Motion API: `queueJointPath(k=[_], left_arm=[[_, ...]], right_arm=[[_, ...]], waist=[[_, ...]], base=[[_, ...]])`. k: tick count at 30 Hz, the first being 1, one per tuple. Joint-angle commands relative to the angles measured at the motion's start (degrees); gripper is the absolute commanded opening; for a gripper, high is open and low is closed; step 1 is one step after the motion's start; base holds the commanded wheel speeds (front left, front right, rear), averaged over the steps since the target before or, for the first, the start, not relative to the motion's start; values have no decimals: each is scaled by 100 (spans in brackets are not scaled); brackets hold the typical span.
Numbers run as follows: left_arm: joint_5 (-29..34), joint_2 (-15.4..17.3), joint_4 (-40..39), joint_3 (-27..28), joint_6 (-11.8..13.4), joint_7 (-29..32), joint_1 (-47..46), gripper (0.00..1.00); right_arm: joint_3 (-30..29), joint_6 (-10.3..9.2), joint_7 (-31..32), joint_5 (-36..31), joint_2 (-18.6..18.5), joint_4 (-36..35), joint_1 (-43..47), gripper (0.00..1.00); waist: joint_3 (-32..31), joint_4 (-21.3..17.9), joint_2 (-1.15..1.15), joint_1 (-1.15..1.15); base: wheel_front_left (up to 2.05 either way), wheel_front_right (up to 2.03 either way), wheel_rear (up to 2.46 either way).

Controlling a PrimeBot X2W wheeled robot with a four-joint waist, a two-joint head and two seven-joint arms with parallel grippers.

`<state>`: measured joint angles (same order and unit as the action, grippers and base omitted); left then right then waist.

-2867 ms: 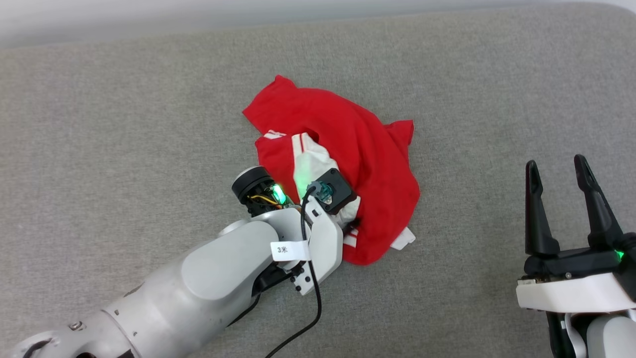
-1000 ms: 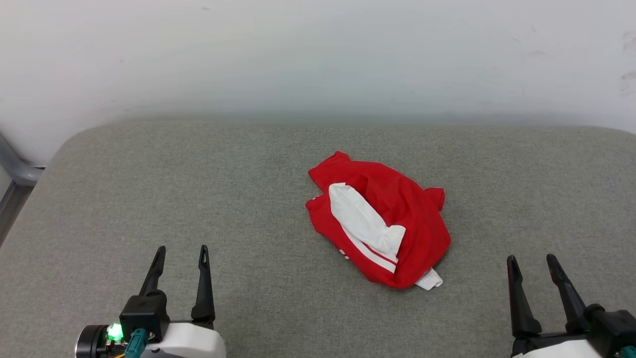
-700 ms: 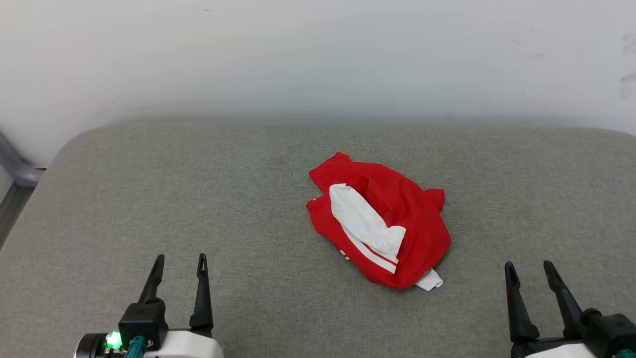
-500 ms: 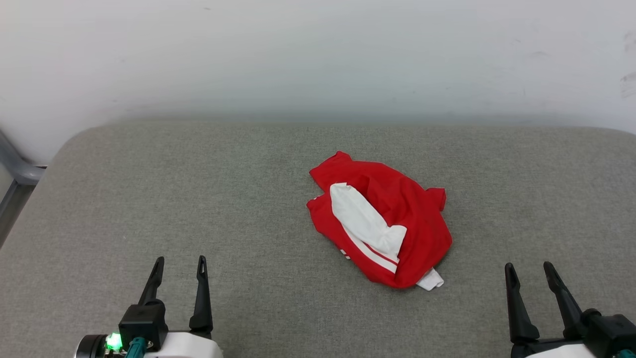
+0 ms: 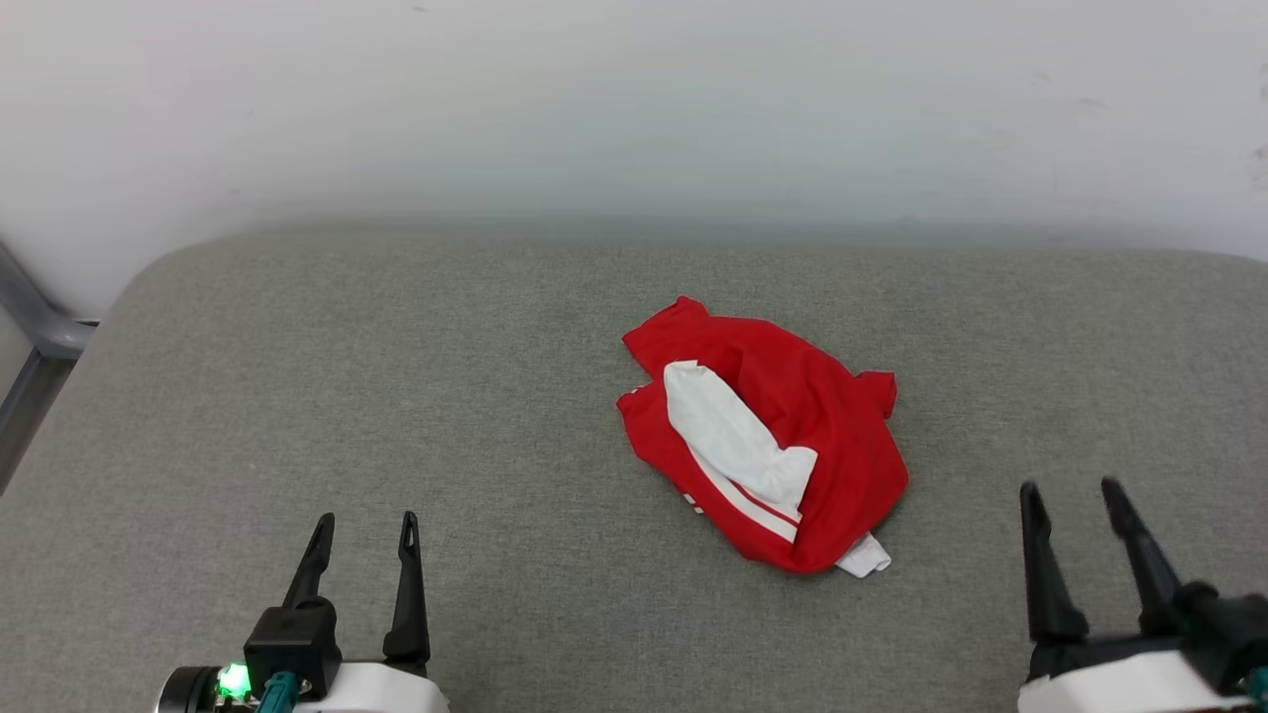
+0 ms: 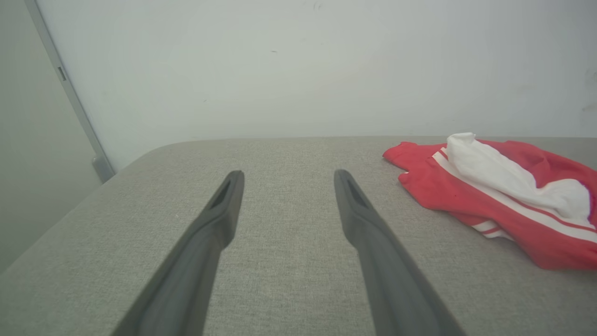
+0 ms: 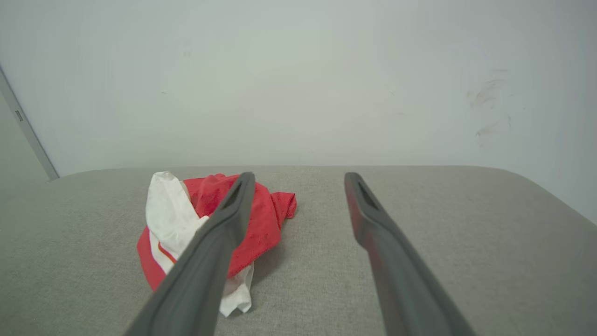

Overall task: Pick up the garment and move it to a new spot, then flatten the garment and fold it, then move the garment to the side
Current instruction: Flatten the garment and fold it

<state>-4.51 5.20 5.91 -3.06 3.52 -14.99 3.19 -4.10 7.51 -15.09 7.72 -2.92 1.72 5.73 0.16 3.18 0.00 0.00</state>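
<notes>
The garment [image 5: 783,436], a red jersey with a white sleeve folded across its top, lies crumpled in a heap near the middle of the grey cushion [image 5: 396,396]. Its lettering is hidden. My left gripper [image 5: 365,522] stands open at the lower left, well clear of the heap, with nothing between its fingers. My right gripper [image 5: 1070,490] stands open at the lower right, also empty. In the left wrist view the garment [image 6: 503,196] lies to the right of that gripper [image 6: 284,175]. In the right wrist view the garment [image 7: 186,219] sits behind the left finger of that gripper [image 7: 298,176].
A pale wall [image 5: 634,109] rises behind the cushion's far edge. A grey metal frame [image 5: 35,347] stands past the cushion's rounded left corner. Bare cushion stretches all around the heap.
The left arm let go of the garment and drew back to the lower left; the camera pulled back. In the last second the right gripper moved slightly; the garment has lain still.
</notes>
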Motion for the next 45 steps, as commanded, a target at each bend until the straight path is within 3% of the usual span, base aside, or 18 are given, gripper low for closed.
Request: queueJointPath(k=[1,7,12,17,21,30,35,42,45], left_arm=[[39,-13,17,30,-31,-29,-27,100],[83,-77,28,46,-102,-29,-138,100],[119,-118,37,54,-153,-29,-230,100],[120,-142,72,43,-191,-29,-289,100],[117,-162,89,55,-207,-29,-360,100],[107,-207,91,-25,-250,-23,-569,100],[67,-222,84,-122,-222,-23,-764,100],[7,-232,104,-217,-189,-23,-963,100],[-42,-233,135,-263,-149,-23,-997,100]], right_arm=[[-42,-4,-12,-81,7,-115,-205,100],[-85,-4,-12,-364,-126,-497,-997,100],[376,-4,-12,-180,-725,-486,-1878,100],[1497,-4,97,310,-1575,52,-2707,100],[2704,-5,910,991,-2180,371,-3358,100],[5269,-5,3466,2684,-3212,619,-4539,100],[6080,-6,4374,3220,-3306,902,-5093,100],[6768,-4,4578,3534,-3034,1755,-5245,100],[7089,-3,4319,3609,-2902,2144,-5139,100]], waist=[[12,12,0,0],[119,80,0,0],[242,151,0,0],[327,238,0,0],[410,286,0,0],[781,416,0,0],[1108,515,0,0],[1408,635,0,0],[1435,682,0,0]], base=[[0,0,0],[0,0,0],[0,0,0],[0,0,0],[0,0,0],[0,0,0],[0,0,0],[0,0,0],[0,0,0]])
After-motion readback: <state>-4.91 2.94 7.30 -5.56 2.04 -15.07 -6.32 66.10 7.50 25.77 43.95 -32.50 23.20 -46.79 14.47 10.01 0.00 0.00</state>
